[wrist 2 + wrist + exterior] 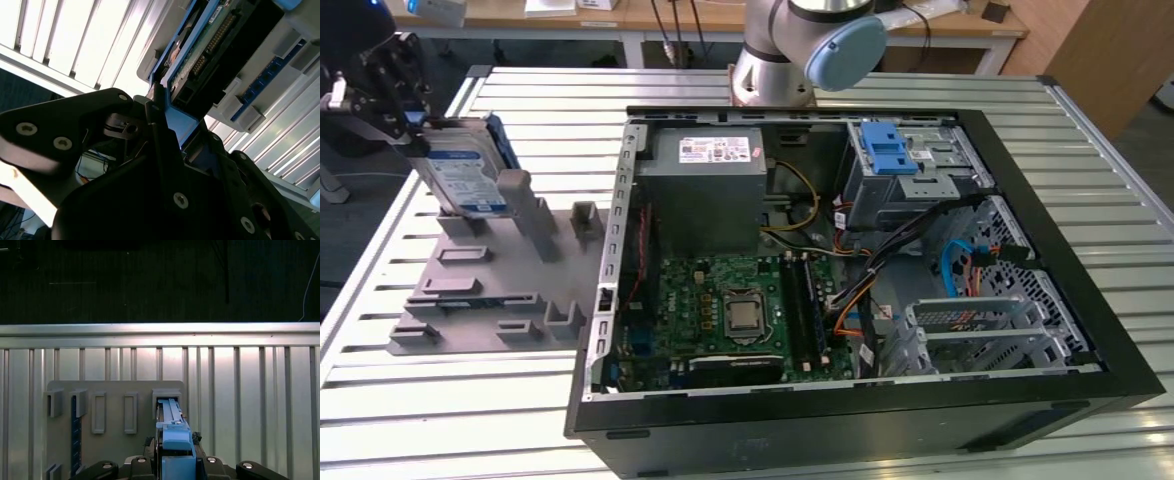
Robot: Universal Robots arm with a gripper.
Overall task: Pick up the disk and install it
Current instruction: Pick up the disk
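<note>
The disk (464, 175) stands on edge at the back of the grey holder plate (494, 290), at the exterior view's left, showing its blue-and-white label and blue side rails. My gripper (416, 135) is on its upper end, shut on it. In the first wrist view the disk's blue rail (172, 415) runs from between my gripper's (175, 452) black fingers down into a slot of the holder (115, 390). The second wrist view shows the disk's green circuit-board side (210, 45) and blue rail held in my gripper (170, 125).
An open black computer case (1067, 280) lies at the exterior view's right, with a grey power supply box (707, 190), a motherboard (720, 310), loose cables and a silver cage with a blue latch (894, 150). The arm's base (781, 60) stands behind it on the slatted metal table (454, 420).
</note>
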